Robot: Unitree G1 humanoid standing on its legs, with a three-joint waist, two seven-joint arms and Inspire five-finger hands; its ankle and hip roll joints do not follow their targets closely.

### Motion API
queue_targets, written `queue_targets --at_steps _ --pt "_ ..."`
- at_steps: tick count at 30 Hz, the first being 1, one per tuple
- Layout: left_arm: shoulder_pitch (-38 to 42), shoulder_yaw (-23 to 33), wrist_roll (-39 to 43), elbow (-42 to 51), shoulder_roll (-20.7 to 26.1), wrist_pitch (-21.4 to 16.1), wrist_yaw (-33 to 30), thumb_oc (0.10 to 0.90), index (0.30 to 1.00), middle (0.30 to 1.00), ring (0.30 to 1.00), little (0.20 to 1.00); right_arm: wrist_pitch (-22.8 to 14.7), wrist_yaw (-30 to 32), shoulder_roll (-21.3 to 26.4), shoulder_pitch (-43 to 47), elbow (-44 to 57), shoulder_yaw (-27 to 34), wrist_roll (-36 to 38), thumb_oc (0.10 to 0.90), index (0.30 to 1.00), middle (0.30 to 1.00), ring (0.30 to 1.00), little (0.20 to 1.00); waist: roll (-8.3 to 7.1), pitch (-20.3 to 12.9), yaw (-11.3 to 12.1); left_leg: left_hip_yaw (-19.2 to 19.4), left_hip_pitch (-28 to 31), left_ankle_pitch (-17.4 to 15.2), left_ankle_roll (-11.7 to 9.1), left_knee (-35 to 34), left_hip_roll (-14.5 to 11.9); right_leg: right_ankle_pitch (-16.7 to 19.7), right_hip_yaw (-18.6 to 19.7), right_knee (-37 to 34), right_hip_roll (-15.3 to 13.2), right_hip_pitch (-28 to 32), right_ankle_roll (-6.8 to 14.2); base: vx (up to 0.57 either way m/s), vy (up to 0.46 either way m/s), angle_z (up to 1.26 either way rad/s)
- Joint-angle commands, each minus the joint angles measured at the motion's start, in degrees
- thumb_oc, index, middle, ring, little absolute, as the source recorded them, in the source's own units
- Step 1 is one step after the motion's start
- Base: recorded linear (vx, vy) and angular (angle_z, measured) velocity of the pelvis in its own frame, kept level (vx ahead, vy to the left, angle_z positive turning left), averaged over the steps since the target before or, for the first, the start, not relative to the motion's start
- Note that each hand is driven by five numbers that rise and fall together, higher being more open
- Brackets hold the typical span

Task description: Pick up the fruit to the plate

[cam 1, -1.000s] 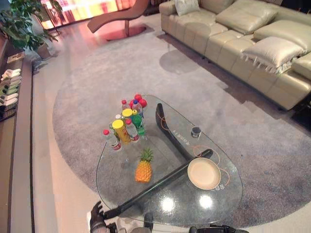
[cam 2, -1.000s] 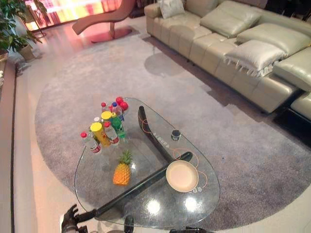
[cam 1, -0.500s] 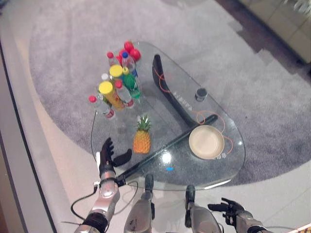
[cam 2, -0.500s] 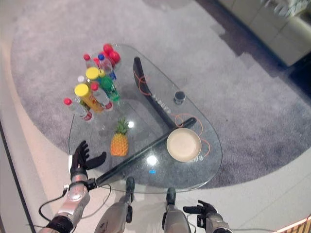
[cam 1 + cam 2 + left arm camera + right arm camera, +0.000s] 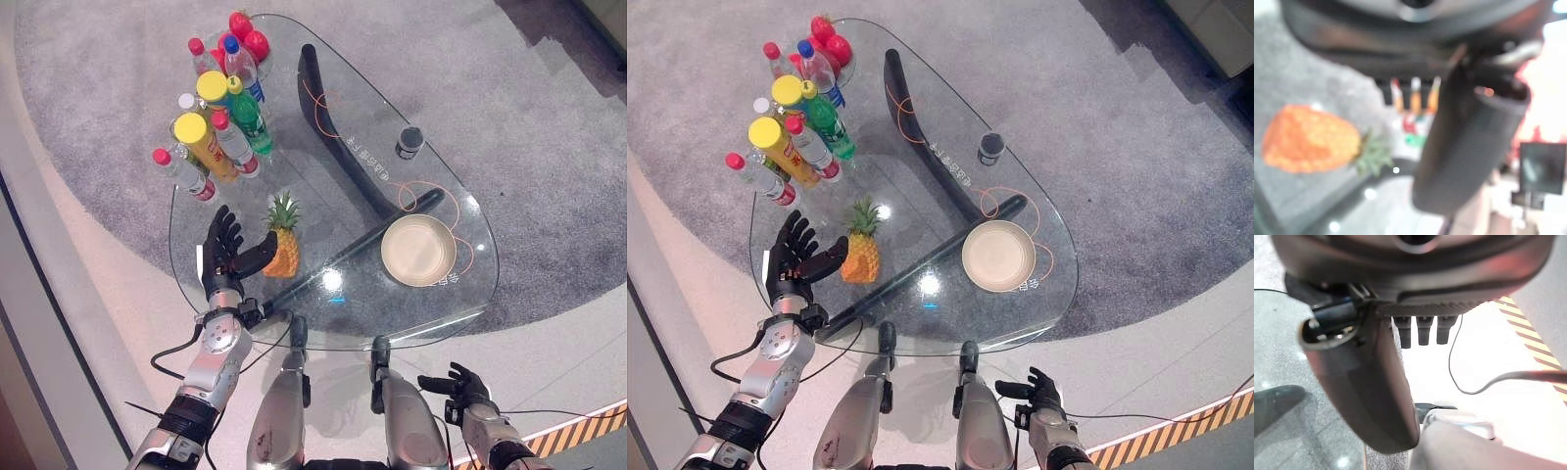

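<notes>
My left hand [image 5: 227, 259] hovers open beside the pineapple [image 5: 282, 252], not yet gripping it; the plate [image 5: 418, 251] waits empty, well apart.

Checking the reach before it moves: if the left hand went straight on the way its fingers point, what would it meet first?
Probably the bottles. The open left hand points past the pineapple, which lies beside its thumb; depth is unclear.

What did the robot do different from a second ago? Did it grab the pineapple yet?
Not yet. The left hand came up over the glass table and now sits open right beside the pineapple, thumb toward it. The camera tipped down too. The pineapple, plate and bottles stayed put; the right hand hangs low, off the table.
</notes>
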State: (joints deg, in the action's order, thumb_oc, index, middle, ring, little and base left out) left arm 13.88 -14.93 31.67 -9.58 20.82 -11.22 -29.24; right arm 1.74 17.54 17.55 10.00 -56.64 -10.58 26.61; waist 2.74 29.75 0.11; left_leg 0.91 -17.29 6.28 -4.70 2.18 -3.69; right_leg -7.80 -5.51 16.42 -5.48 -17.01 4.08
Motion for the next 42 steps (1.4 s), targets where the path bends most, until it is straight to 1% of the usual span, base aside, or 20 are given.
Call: queue_targets --at_steps 1,7,8,15,19,24,26,29,34,39,42 --pt "2.86 1.82 -1.27 6.15 1.35 -0.98 -0.19 0.8 0.9 0.9 0.9 0.9 -0.53 3.17 0.42 -2.98 3.33 -2.11 2.51 0.8 0.9 0.9 0.9 0.9 -3.02 0.04 -0.08 0.5 -2.7 -4.25 3.19 10.41 3.34 11.34 -2.43 -8.41 -0.54 1.07 -1.97 0.0 0.0 0.0" --pt "3.41 0.77 -1.36 5.09 1.41 0.5 -0.25 0.8 0.9 0.9 0.9 0.9 -0.03 3.76 0.8 -2.74 4.62 -3.13 3.4 0.8 0.9 0.9 0.9 0.9 -3.28 0.04 -0.48 1.14 -4.74 -4.26 3.31 11.34 3.2 11.64 -2.26 -7.68 -0.6 -1.29 -1.94 0.0 0.011 -0.04" --pt "3.53 0.41 -1.59 4.64 1.45 0.42 -0.97 0.8 0.9 0.9 0.9 0.9 0.41 3.89 1.25 -2.75 5.54 -3.6 3.62 0.8 0.9 0.9 0.9 0.9 -3.38 0.04 -0.87 1.4 -6.19 -4.39 3.32 12.32 3.07 11.77 -1.88 -7.05 -0.53 -2.94 -2.01 0.01 0.044 -0.03" --pt "4.7 -0.4 -2.5 2.22 1.28 0.85 -2.04 0.8 0.9 0.9 0.9 0.9 0.96 3.33 1.64 -2.76 5.88 -4.56 4.42 0.8 0.9 0.9 0.9 0.9 -3.68 0.04 -1.36 1.74 -8.44 -4.78 3.38 13.98 2.99 11.84 -1.24 -5.83 -0.74 -5.49 -1.94 0.0 0.007 0.0" --pt "5.67 -1.08 -2.85 -0.02 1.17 1.14 -1.08 0.8 0.9 0.9 0.9 0.9 0.78 3.21 1.95 -2.41 5.74 -5.26 4.74 0.8 0.9 0.9 0.9 0.9 -3.87 0.04 -1.6 1.92 -9.67 -4.98 3.45 14.97 3.11 12.01 -0.96 -5.13 -0.9 -6.93 -1.83 0.0 0.008 0.0" --pt "6.95 -1.29 -1.91 -3.48 1.4 0.93 0.17 0.8 0.9 0.9 0.9 0.9 1.54 3.41 2.54 -2.29 6.79 -5.91 5.01 0.8 0.9 0.9 0.9 0.9 -4.06 0.04 -2.22 2.7 -10.96 -5.45 3.51 16.14 2.84 11.92 -0.18 -4.08 -0.9 -8.65 -1.63 0.02 0.044 -0.01" --pt "8.52 -1.23 -3.2 -5.2 1.66 1.0 -0.59 0.8 0.9 0.9 0.9 0.9 1.91 2.92 2.85 -2.02 7.08 -6.31 5.29 0.8 0.9 0.9 0.9 0.9 -4.27 0.04 -2.71 3.0 -11.86 -5.19 3.52 16.21 2.76 12.2 0.14 -3.74 -0.98 -9.97 -1.5 0.0 0.033 -0.08" --pt "10.75 -1.15 -5.64 -7.85 2.46 1.08 -1.46 0.8 0.9 0.9 0.9 0.9 1.94 2.93 2.83 -2.25 7.8 -6.85 5.51 0.8 0.9 0.9 0.9 0.9 -4.51 0.04 -3.14 3.31 -12.7 -5.62 3.53 16.9 2.62 12.06 0.68 -3.06 -0.92 -11.18 -1.35 0.01 0.017 -0.1" --pt "13.91 -0.9 -6.55 -11.81 3.7 1.13 -1.52 0.8 0.9 0.9 0.9 0.9 2.0 2.38 2.9 -2.17 8.2 -7.73 5.78 0.8 0.9 0.9 0.9 0.9 -4.89 0.04 -3.76 3.87 -13.59 -5.68 3.52 16.94 2.41 12.09 1.17 -2.69 -0.84 -12.61 -1.19 0.0 0.0 0.0" --pt "16.11 -1.18 -6.66 -14.64 3.85 0.45 -1.4 0.8 0.9 0.9 0.9 0.9 1.18 1.51 2.85 -1.7 7.31 -8.39 6.42 0.8 0.9 0.9 0.9 0.9 -5.45 0.04 -4.12 4.28 -14.78 -5.69 3.35 17.31 2.23 12.31 1.38 -2.53 -0.83 -13.82 -0.98 0.0 0.0 0.0" --pt "17.27 -1.49 -7.67 -15.57 3.78 0.4 -1.82 0.8 0.9 0.9 0.9 0.9 1.35 1.56 2.8 -1.5 7.69 -8.63 6.39 0.8 0.9 0.9 0.9 0.9 -5.59 0.04 -4.4 4.52 -15.34 -5.66 3.35 17.29 2.18 12.4 1.54 -2.38 -0.82 -14.61 -0.91 0.0 0.0 0.0"
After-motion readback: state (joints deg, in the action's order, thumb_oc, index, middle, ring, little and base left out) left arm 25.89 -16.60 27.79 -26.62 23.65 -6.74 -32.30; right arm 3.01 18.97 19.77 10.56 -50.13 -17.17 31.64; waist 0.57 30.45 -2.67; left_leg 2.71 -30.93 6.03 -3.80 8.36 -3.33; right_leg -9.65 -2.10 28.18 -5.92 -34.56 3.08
